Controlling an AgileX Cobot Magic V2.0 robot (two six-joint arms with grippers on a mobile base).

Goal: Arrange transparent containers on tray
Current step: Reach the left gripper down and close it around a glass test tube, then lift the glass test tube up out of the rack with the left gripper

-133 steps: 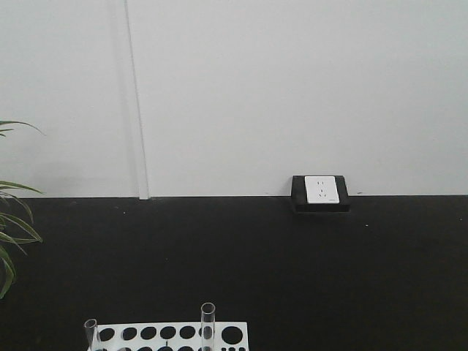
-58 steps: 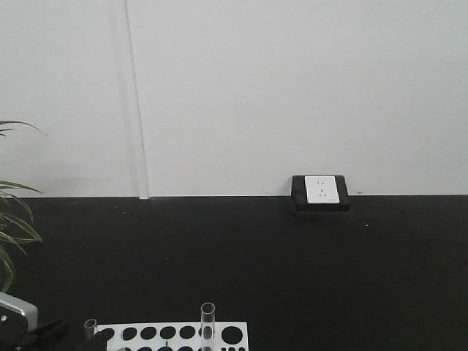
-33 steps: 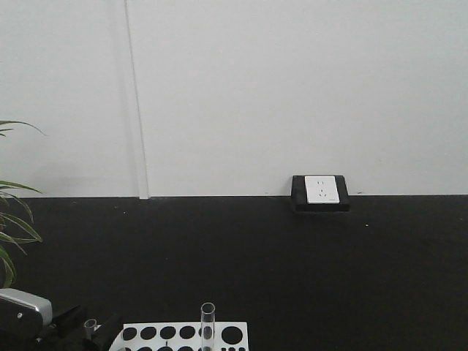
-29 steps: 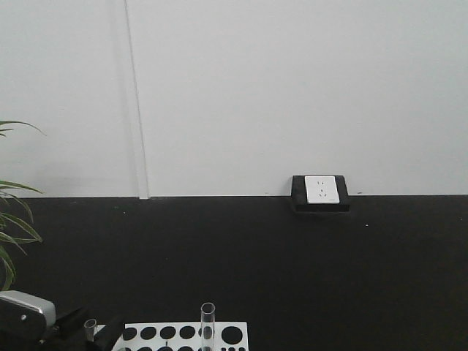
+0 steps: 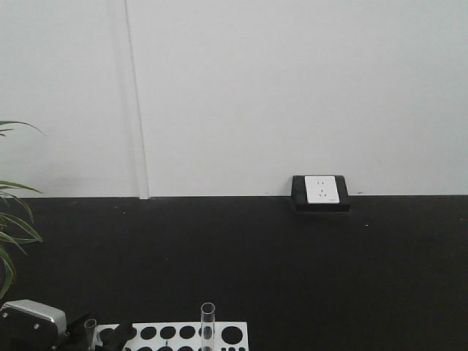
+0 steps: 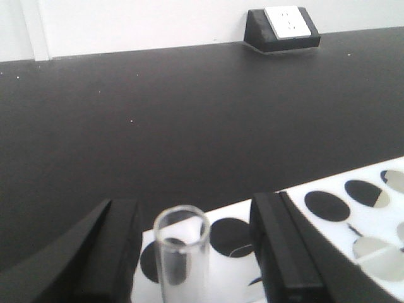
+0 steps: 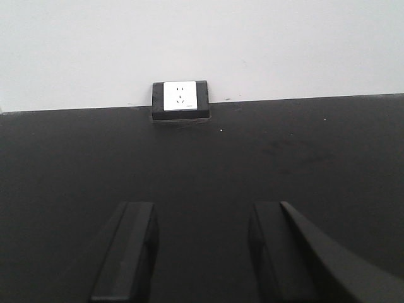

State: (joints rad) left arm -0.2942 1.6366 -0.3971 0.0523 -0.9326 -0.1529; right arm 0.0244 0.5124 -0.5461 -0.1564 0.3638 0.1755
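Test tubes, count: two in the front-facing view, both at the bottom edge of the frame.
Test tube A: upright at the left end of the rack, in the lower left of the frame. The left wrist view shows its open rim low and centre.
Test tube B: upright in the rack's rear row, right of tube A and well apart from it. It is clear of both grippers.
Rack: one white tray with round dark holes. Only its rear rows show, so the holes cannot be fully counted. Its surface fills the lower right of the left wrist view.
Left gripper: released, with both black fingers straddling tube A. A gap shows on each side, so neither pad touches the glass. Its silver body sits in the lower left corner.
Right gripper: spread wide with nothing between the fingers. It is seen only in its own wrist view, over bare table.
Table: one, with a matt black top.
Wall socket: one, a white face in a black housing, where table meets wall, right of centre.
Plant: one, with green leaves at the left edge.
Wall strip: one pale vertical strip in the upper left.
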